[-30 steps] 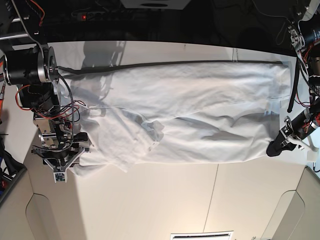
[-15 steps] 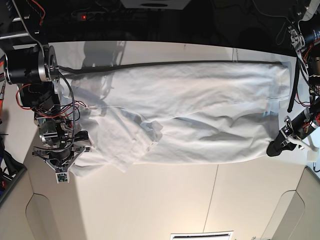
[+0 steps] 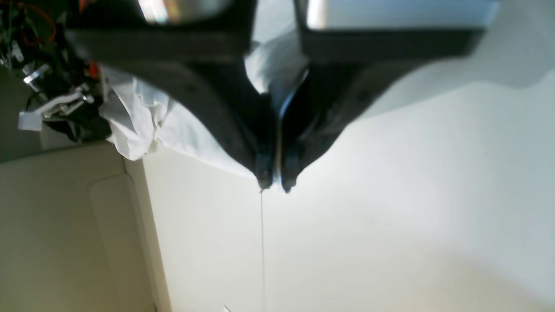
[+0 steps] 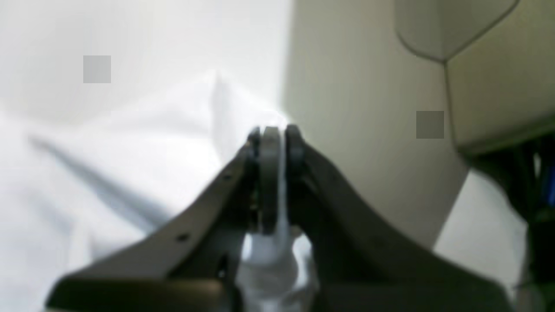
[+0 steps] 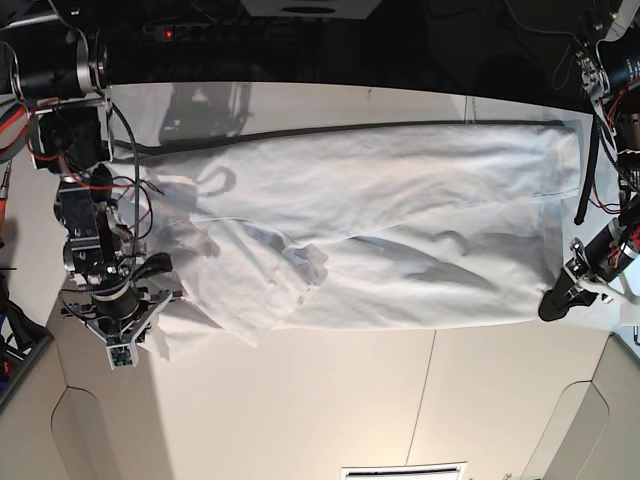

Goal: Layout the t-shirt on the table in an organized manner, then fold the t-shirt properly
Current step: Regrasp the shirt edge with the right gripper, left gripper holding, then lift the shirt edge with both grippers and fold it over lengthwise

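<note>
Dark backdrop (image 5: 400, 45) beyond far edge, beige panelled floor (image 5: 90, 430) below

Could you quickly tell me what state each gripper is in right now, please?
Left gripper: closed on the t-shirt's edge.
Right gripper: closed, pinching the t-shirt's fabric.

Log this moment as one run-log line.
stage: layout | t-shirt: spread lengthwise on table, wrinkled | left hand: shut on t-shirt edge | right hand: shut on t-shirt corner
</note>
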Controlling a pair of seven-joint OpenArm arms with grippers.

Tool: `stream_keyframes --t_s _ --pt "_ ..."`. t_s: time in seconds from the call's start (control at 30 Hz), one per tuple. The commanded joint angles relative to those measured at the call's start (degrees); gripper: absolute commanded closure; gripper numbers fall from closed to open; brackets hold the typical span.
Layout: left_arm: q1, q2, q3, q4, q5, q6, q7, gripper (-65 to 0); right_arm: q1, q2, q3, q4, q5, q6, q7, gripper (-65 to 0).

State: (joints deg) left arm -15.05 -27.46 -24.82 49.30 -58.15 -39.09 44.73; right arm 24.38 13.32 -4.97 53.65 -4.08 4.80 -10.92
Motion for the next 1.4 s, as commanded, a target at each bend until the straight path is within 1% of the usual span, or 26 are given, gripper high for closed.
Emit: stream_keyframes --t_s 0.0,0.13,0.27,0.33,0.4,0.5,0.63,0.8,0.87,0.93,1.03,1.1,1.2,1.3,1.37 --pt "-1.3 -1.1 -0.3 1.1 -2.5 -0.9 -1.2 0.0 0.2 1.3 0.2 3.5 0.5 -0.1 1.0 0.0" --pt "-1.3 -1.1 -0.3 2.2 -3.4 -0.9 -0.8 0.0 -4.8 4.1 0.7 10.1 0.7 0.0 0.6 0.0" --pt "-1.2 -1.1 -0.3 5.3 -3.4 -0.9 0.2 0.0 -6.4 6.4 1.4 11.7 1.7 0.1 0.5 0.0" --pt "-1.1 -1.1 -0.3 7.3 -3.4 -0.9 0.2 0.0 -6.3 7.0 2.3 11.7 3.0 0.7 0.4 0.0" --pt "-0.9 -1.1 -0.3 9.2 -3.4 -0.9 0.9 0.0 -6.3 7.0 3.8 12.0 3.1 2.1 0.2 0.0" --pt "0.0 -1.1 -0.3 11.6 -3.4 -0.9 1.4 0.0 -6.4 7.0 6.2 12.3 5.1 4.7 -0.3 0.0" --pt "2.3 -1.1 -0.4 14.7 -3.4 -0.9 1.4 0.0 -7.0 7.0 10.4 14.4 8.5 10.5 -1.6 0.0" --pt "5.3 -1.1 -1.8 17.6 -3.4 -0.9 1.4 0.0 -10.8 7.2 15.8 21.5 14.0 15.9 -3.8 0.0" --pt "6.2 -1.1 -3.2 18.3 -3.4 -0.9 1.6 0.0 -12.9 7.7 17.0 24.9 16.7 18.8 -4.8 0.0" --pt "7.1 -1.1 -4.8 19.0 -3.4 -0.9 2.1 0.0 -15.1 8.2 18.0 28.0 18.1 20.5 -5.7 0.0" --pt "8.8 -1.1 -6.6 19.9 -3.5 -0.9 3.2 0.0 -18.4 8.8 19.2 31.2 19.2 20.8 -6.2 0.0" --pt "10.1 -1.1 -7.3 20.0 -4.3 -0.9 5.5 0.0 -20.5 8.7 20.6 32.5 20.2 20.8 -6.8 0.0" --pt "12.2 -1.1 -7.5 20.0 -5.8 -0.9 8.1 0.0 -23.4 8.7 22.9 33.2 23.3 21.2 -7.5 0.0" --pt "14.4 -1.1 -7.5 20.0 -6.3 -0.9 8.3 0.0 -25.8 8.7 25.4 33.2 26.3 22.5 -9.4 0.0" --pt "15.9 -1.1 -7.5 20.0 -6.3 -0.9 8.3 0.0 -27.3 8.7 27.0 33.2 28.5 22.8 -11.3 0.0"
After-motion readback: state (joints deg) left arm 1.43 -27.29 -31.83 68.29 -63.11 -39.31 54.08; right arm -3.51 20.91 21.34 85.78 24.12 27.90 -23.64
